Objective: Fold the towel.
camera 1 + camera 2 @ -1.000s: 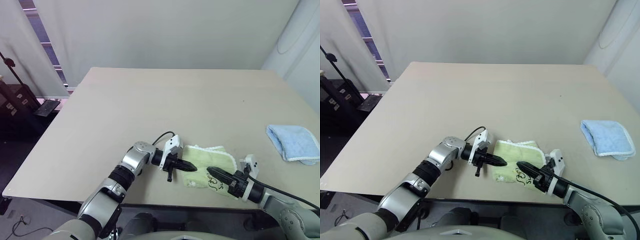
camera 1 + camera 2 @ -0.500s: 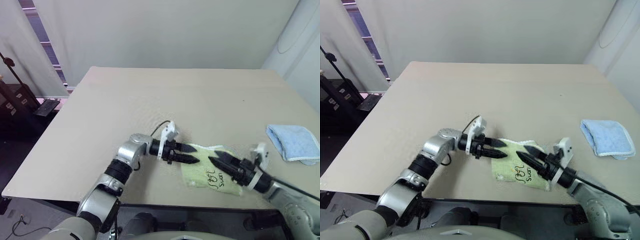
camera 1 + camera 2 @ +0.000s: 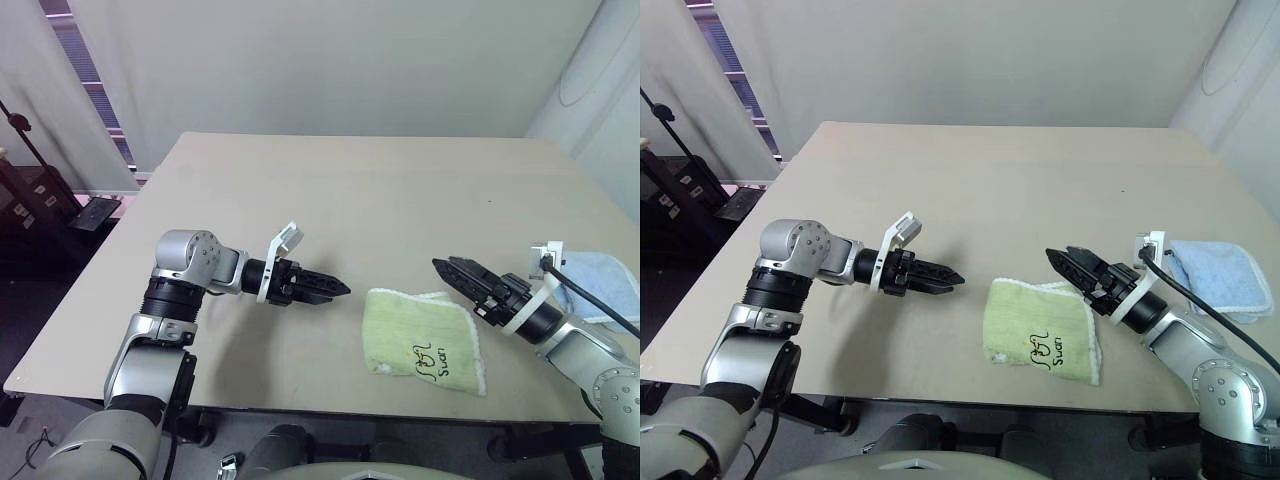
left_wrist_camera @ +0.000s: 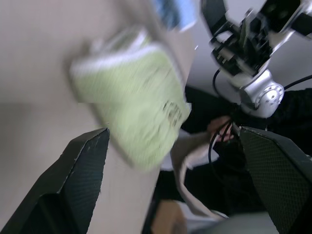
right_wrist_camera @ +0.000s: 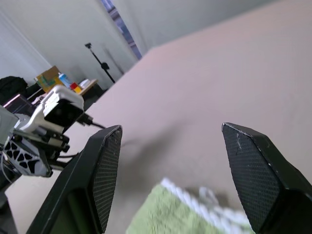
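So the light green terry towel with the white piped edge (image 3: 422,343) sits folded into a compact rectangle near the front edge of the beige desk (image 3: 350,190), printed motif facing up at its near corner. It lies between your two arms, with nothing touching it.

Your left end effector (image 3: 322,288) hangs above the desk off to the towel's left, pointing at it roughly level, fingers spread wide and empty. Your right end effector (image 3: 462,275) is lifted just past the towel's far right corner, also parted and holding nothing.

Both are about equally near the towel. The towel's long side runs away from you toward the desk's far edge, slightly slanted. So if you want another fold, I'd guess both arms come back in from the sides. The light blue folded cloth (image 3: 1225,277) stays well off to the right.
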`<move>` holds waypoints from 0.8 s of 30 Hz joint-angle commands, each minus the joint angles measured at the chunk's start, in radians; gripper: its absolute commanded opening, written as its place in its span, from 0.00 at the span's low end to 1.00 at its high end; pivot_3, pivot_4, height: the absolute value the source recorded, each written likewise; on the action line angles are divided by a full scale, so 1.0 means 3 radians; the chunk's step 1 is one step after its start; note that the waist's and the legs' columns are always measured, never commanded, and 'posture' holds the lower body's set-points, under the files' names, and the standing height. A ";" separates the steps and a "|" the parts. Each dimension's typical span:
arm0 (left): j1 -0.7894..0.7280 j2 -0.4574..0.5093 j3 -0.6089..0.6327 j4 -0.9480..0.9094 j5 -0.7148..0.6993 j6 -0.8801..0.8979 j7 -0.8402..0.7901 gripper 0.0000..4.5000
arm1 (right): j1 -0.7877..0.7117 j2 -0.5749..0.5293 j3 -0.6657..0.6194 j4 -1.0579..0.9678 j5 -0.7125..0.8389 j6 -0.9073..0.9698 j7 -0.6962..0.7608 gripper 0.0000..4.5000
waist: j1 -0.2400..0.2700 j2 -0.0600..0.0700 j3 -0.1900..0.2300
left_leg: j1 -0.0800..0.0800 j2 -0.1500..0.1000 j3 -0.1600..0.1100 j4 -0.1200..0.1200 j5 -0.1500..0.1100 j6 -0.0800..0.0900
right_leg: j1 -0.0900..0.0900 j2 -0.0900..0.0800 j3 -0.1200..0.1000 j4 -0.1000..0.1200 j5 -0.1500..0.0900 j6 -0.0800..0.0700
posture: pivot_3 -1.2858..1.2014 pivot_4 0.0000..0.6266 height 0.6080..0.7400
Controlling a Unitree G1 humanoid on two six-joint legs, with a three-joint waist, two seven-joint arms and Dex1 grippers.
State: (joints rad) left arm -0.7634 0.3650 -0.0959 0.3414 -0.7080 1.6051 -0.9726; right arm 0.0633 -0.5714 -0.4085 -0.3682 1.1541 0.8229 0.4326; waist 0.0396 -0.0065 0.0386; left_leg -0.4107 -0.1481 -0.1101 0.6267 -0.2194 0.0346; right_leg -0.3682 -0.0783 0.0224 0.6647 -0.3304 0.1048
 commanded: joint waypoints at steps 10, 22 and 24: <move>0.0080 -0.0695 -0.0078 0.0595 -0.0203 0.0029 0.0562 0.99 | 0.0593 -0.0343 -0.0362 -0.0166 -0.0334 -0.0154 0.0317 0.76 | 0.0002 0.0004 -0.0001 | -0.0002 -0.0003 0.0003 0.0007 -0.0001 0.0000 | 0.0006 -0.0005 0.0001 -0.0005 -0.0005 -0.0010 | 0.52 0.00 1.00; -0.0131 -0.1447 0.0084 0.1267 0.0184 -0.0558 0.0701 0.99 | 0.0582 -0.0335 -0.0613 -0.0130 -0.0345 -0.0119 0.0245 0.76 | 0.0150 0.0018 -0.0005 | 0.0003 -0.0008 0.0004 0.0013 -0.0003 0.0003 | 0.0042 -0.0017 -0.0010 -0.0049 0.0011 0.0006 | 0.52 0.00 1.00; -0.0186 -0.1539 0.0163 0.1354 0.0182 -0.0617 0.0664 0.99 | 0.0565 -0.0313 -0.0598 -0.0114 -0.0344 -0.0122 0.0222 0.76 | 0.0184 0.0018 -0.0004 | 0.0001 -0.0009 0.0006 0.0013 -0.0004 0.0004 | 0.0044 -0.0018 -0.0008 -0.0061 0.0020 0.0010 | 0.52 0.00 1.00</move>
State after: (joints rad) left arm -0.7945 -0.0497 -0.0544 0.7290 -0.6499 1.4597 -0.7598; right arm 0.2493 -0.6705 -0.5638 -0.3898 1.0427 0.7984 0.5053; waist 0.0946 -0.0011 0.0374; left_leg -0.4112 -0.1512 -0.1081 0.6308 -0.2206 0.0360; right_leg -0.3551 -0.0842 0.0199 0.6458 -0.3239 0.1083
